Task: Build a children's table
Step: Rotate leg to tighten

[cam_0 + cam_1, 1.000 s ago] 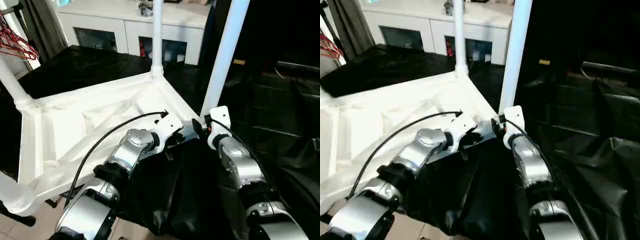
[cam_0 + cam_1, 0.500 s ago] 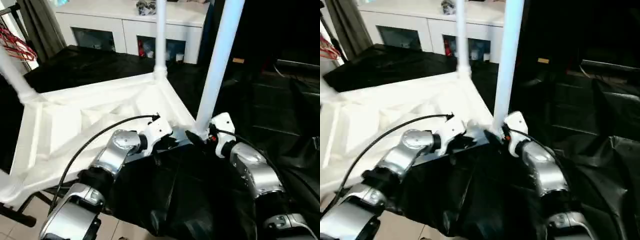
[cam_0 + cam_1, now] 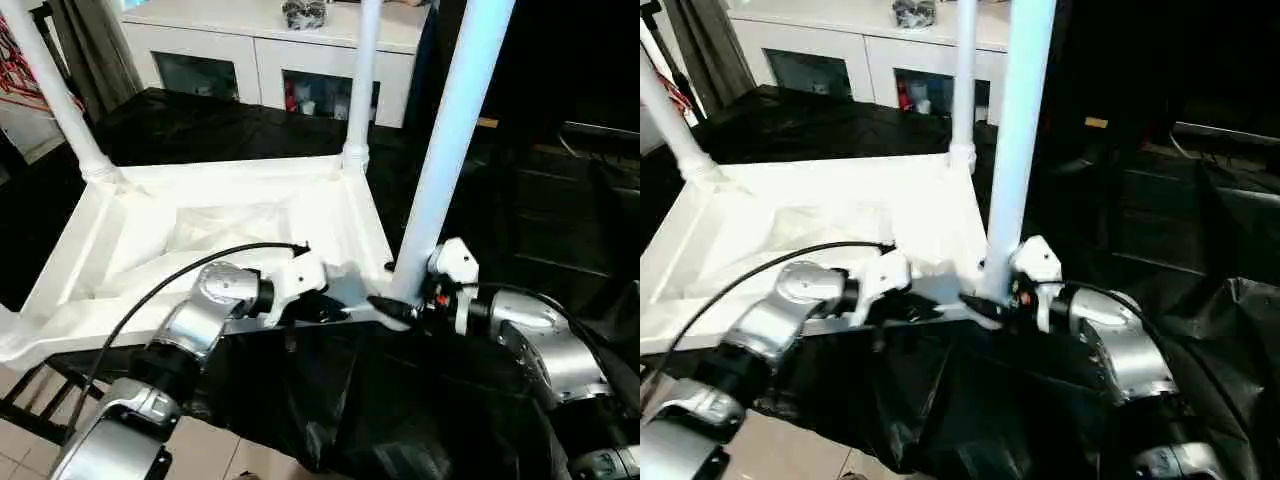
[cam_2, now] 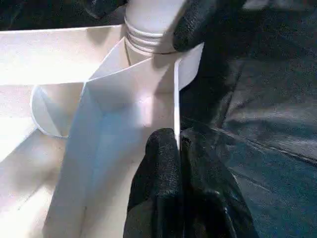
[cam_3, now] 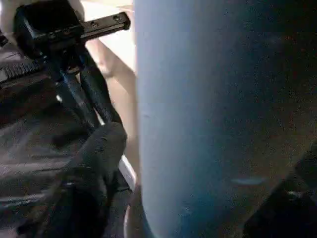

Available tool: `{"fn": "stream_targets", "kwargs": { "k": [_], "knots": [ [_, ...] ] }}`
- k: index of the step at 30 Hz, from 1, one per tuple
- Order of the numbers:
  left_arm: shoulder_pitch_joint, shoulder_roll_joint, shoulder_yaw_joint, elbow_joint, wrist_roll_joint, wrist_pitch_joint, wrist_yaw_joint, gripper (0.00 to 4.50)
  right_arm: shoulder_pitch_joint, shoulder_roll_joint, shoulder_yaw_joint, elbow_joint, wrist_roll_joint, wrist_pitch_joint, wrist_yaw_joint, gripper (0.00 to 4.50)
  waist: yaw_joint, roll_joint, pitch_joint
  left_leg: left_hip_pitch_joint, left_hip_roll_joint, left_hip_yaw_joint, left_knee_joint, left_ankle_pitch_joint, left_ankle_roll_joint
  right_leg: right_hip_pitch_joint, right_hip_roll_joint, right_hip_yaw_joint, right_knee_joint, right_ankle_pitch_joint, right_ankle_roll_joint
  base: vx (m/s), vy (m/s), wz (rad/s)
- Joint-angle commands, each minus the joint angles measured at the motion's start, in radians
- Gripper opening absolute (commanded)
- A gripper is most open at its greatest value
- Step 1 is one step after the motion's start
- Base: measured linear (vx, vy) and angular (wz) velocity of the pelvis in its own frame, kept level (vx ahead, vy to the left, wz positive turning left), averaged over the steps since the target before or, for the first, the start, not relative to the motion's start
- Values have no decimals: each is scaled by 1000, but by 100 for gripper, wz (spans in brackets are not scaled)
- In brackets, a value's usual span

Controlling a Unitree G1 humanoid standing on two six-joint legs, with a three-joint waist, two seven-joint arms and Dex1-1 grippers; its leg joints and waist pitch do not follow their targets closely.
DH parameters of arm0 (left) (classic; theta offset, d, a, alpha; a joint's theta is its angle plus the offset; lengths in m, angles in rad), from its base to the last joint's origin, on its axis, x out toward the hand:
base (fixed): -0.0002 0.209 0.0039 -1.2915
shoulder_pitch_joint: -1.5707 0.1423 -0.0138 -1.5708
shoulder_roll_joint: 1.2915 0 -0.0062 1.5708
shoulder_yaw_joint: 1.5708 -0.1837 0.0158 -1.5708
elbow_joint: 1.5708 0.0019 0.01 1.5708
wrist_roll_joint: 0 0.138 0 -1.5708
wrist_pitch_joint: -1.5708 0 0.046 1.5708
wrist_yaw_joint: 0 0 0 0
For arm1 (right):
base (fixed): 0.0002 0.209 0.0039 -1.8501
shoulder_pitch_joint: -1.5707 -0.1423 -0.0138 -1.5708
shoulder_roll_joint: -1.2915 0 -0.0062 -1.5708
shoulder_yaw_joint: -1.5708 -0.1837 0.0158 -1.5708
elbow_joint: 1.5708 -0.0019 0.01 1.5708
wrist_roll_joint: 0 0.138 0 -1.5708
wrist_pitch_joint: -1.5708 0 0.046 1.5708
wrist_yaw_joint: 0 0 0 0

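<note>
Through the left eye I see the table [image 3: 230, 225] lying upside down on a desk [image 3: 200, 125] draped in black sheeting, white all over, ribbed underside up. Four legs stand up from its corner sockets: the near leg [image 3: 450, 140] at the corner closest to my right arm, one at the far right corner [image 3: 362, 80], one at the far left corner [image 3: 60, 100], and one at the near left corner, mostly out of view. The left gripper [image 3: 335, 310] sits at the table's near edge, and the right gripper [image 3: 400, 308] is at the base of the near leg. Behind the desk stands a white cabinet [image 3: 270, 50] with glass doors; things sit behind the glass, too small to tell.

Against a second ago, the table has swung round, so its far left corner now shows further in, and the near leg leans about as much as before.

The right eye shows the same layout, the near leg rising just beside my right wrist.

On the left wrist camera, my fingers [image 4: 163, 163] are clenched on the thin rim of the table's side wall, next to the threaded socket.

On the right wrist camera, one black finger [image 5: 99, 153] lies against the near leg; I cannot tell whether the jaws grasp it.
</note>
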Motion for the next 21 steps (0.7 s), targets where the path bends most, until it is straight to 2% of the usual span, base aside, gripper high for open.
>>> {"fn": "stream_targets", "kwargs": {
  "k": [1, 3, 4, 11, 15, 20, 21],
  "knots": [
    [-3, -2, -5, -31, -12, -18, -2, 0, 15, -3, 38, -27, -5, 12, 39, 285, 2, -13, -60, 10, 60, -21, -69, -176, 89, 49, -77, 48, -70, -216, -228, 0, 0, 0],
    [1, 5, -4, -38, -12, -15, -5, 0, 21, -12, 46, -32, -10, 11, 57, 277, 3, -18, -59, 10, 60, -20, -69, -178, 88, 49, -77, 48, -71, -229, -225, 0, 0, 0],
    [2, 6, -3, -40, -13, -14, -5, 0, 21, -15, 49, -32, -13, 10, 60, 266, 4, -16, -58, 10, 60, -21, -70, -180, 86, 48, -78, 48, -72, -240, -222, 0, 0, 0],
    [13, 11, -4, -57, -17, -2, -10, 0, 9, -25, 55, 19, -45, -15, 35, 210, 3, -16, -59, 10, 59, -21, -69, -179, 82, 48, -77, 48, -73, -250, -213, 0, 0, 0],
    [16, 7, -5, -59, -17, 0, -10, 0, 9, -24, 55, 20, -45, -13, 27, 206, 2, -13, -59, 9, 59, -22, -70, -179, 83, 48, -75, 48, -72, -238, -217, 0, 0, 0],
    [10, -6, 2, -48, -16, 12, 20, 0, 20, -16, 52, 21, -37, -5, 19, 204, 1, -13, -60, 9, 59, -21, -68, -178, 83, 50, -75, 48, -72, -226, -222, 0, 0, 0],
    [-12, -36, 22, -12, -2, 31, 102, 0, 33, 4, 42, 22, -34, 3, -16, 204, 0, -16, -59, 10, 59, -20, -68, -180, 82, 50, -75, 48, -71, -228, -222, 0, 0, 0]
  ]
}}
